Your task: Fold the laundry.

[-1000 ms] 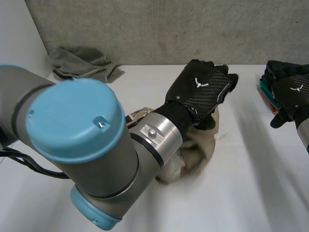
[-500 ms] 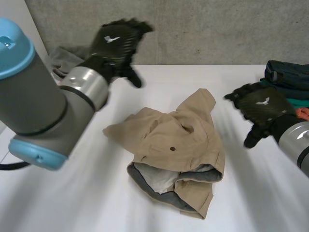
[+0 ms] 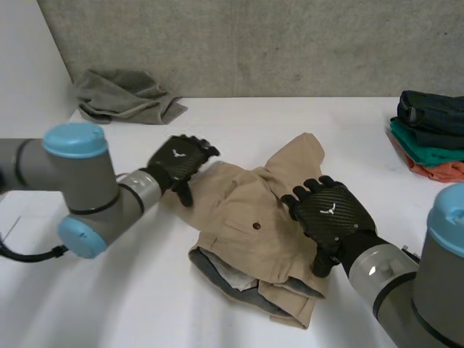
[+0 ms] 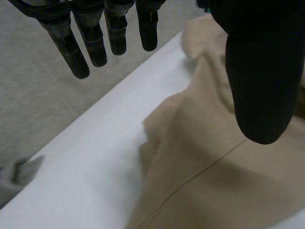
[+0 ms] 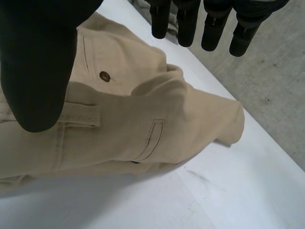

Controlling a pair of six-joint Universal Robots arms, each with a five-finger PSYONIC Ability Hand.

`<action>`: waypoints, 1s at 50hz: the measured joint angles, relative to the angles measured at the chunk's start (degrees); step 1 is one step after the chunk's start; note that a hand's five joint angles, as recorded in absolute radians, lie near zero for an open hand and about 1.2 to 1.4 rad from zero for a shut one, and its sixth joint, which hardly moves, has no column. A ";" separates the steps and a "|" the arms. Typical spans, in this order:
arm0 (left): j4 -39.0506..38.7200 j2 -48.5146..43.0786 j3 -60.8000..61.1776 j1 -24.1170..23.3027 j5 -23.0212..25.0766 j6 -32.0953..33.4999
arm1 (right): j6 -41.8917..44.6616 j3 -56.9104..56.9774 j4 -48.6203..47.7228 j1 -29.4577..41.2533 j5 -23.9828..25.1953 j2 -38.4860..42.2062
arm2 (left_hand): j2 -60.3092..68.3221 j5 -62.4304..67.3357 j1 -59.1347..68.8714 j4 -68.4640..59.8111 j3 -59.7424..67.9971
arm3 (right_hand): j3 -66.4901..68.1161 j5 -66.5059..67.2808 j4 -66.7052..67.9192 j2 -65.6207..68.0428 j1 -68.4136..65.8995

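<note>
Now the left hand [image 3: 181, 161] is held, fingers straight and apart, at the left edge of the tan trousers [image 3: 246, 210] crumpled mid-frame; the right hand [image 3: 330, 214] is held likewise at their right. Flattening is judged the step in hand; edges must be pinched next.

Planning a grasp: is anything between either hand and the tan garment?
Nothing visible. The open left hand is over one edge of the tan garment, the open right hand over the opposite side.

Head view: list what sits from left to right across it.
Crumpled grey cloth → black left hand → rumpled tan garment with a button → black right hand → stack of folded dark, green and orange clothes.
</note>
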State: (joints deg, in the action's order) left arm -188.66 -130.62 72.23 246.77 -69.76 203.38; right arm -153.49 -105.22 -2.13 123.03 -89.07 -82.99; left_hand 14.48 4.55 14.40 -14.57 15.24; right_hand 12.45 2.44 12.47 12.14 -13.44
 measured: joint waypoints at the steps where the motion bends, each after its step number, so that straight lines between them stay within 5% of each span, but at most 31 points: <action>1: -0.04 -0.84 -0.75 -0.57 0.24 0.10 | -0.06 -0.30 0.17 0.02 -0.01 -0.71 | 0.00 -0.01 0.00 0.00 0.00 | 0.00 0.00 0.00 0.00 0.00; 16: -0.11 -6.19 -4.21 -6.99 -0.73 9.57 | 0.21 -3.64 5.51 0.23 1.54 -5.06 | 9.61 9.16 10.42 -8.97 8.15 | 0.00 0.00 0.00 0.00 0.00; 20: 0.03 -6.06 -3.58 -7.33 -1.22 11.17 | 0.52 -4.11 4.74 0.15 2.34 -3.47 | 27.15 26.67 29.31 -27.02 26.18 | 18.06 18.16 17.88 18.54 -17.36; 21: 0.09 -5.94 -3.26 -7.48 -1.34 11.37 | 0.61 -4.12 4.03 0.03 2.54 -2.61 | 42.95 41.70 43.60 -42.31 41.39 | 28.08 27.66 27.86 28.90 -27.87; 25: 0.10 -5.52 -2.40 -8.38 -1.90 11.42 | 0.89 -3.94 1.50 -0.36 2.85 -0.91 | 51.46 50.75 49.60 -51.51 50.54 | 49.53 49.12 50.47 51.35 -47.21; 30: 0.33 -2.62 -0.77 -10.11 -4.31 11.15 | 2.84 -3.01 -2.28 -1.37 3.01 -0.21 | 53.91 52.55 50.28 -53.93 52.85 | 53.57 53.79 55.92 54.87 -51.01; 43: 1.16 24.15 16.71 -19.63 -16.23 5.20 | 16.57 13.73 -9.89 -13.56 5.28 6.89 | 54.09 52.55 50.28 -53.94 53.13 | 53.59 53.79 56.27 54.88 -51.01; 50: 1.46 26.38 20.97 -27.84 -25.31 -0.43 | 16.43 23.82 -12.82 -13.79 8.01 17.72 | 54.11 53.12 50.28 -54.10 53.13 | 54.47 53.79 56.28 55.40 -51.01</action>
State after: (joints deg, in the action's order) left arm -187.20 -104.23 93.20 218.93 -95.06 202.95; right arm -137.06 -81.40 -14.95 109.24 -81.06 -65.27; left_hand 68.59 57.67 64.68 -68.66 68.37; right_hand 66.92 56.22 68.76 67.55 -64.46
